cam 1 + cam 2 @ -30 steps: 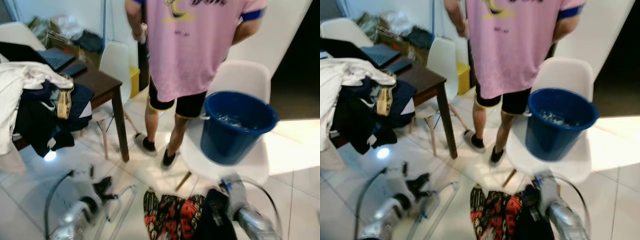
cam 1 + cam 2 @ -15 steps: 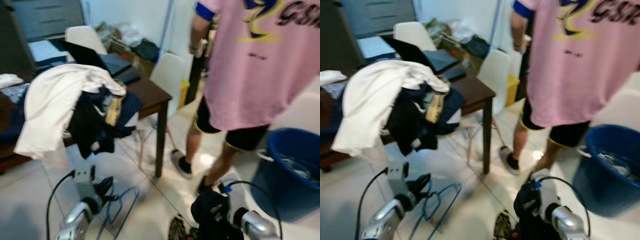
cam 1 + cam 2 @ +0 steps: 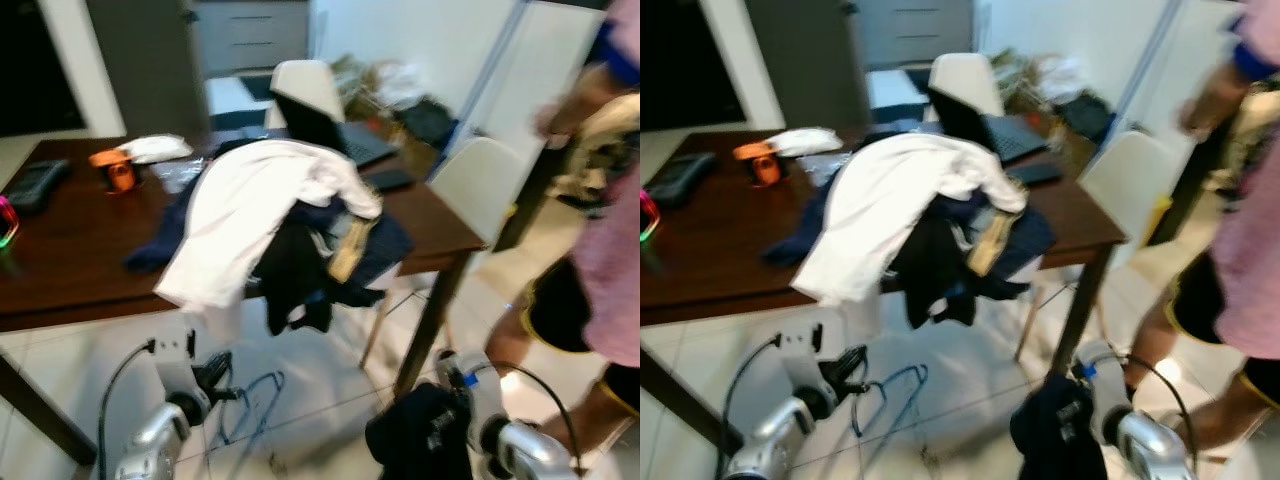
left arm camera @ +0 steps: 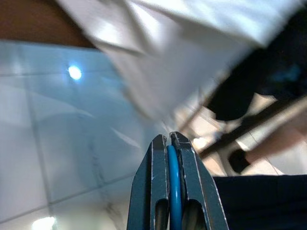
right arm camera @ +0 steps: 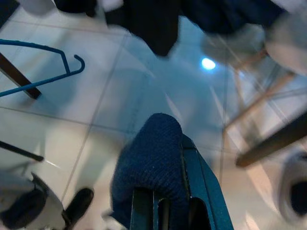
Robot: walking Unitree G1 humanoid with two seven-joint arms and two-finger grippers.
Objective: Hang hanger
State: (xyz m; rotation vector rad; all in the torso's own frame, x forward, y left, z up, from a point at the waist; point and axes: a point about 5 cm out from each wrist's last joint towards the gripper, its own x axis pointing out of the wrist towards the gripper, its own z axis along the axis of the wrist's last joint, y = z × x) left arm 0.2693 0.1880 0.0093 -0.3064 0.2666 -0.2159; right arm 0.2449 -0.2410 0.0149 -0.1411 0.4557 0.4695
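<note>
The thin blue wire hanger [image 3: 883, 402] hangs low at the near left of the scene, just above the pale tiled floor [image 3: 80, 350], pinched at its upper end by the left gripper [image 4: 173, 148], whose two black fingers are clamped tight on the blue wire. From that grip its frame trails down and to the right, toward the middle of the floor, so its long axis slants away from the left arm. The right gripper [image 5: 165, 211], near right, is closed on a dark navy knitted garment [image 3: 418, 440] bunched over its fingers. The left arm already carries the hanger, and no rail or hook to hang it on can be made out, so I judge one must be found first. Farther off, a dark brown wooden table [image 3: 70, 260] carries a heap of white and dark clothes [image 3: 910, 215], and a person in a pink shirt [image 3: 610, 270] stands at the far right. The left wrist view shows the closed grip plainly; the right wrist view shows the hanger's hook [image 5: 72, 64] curling free over the tiles.
</note>
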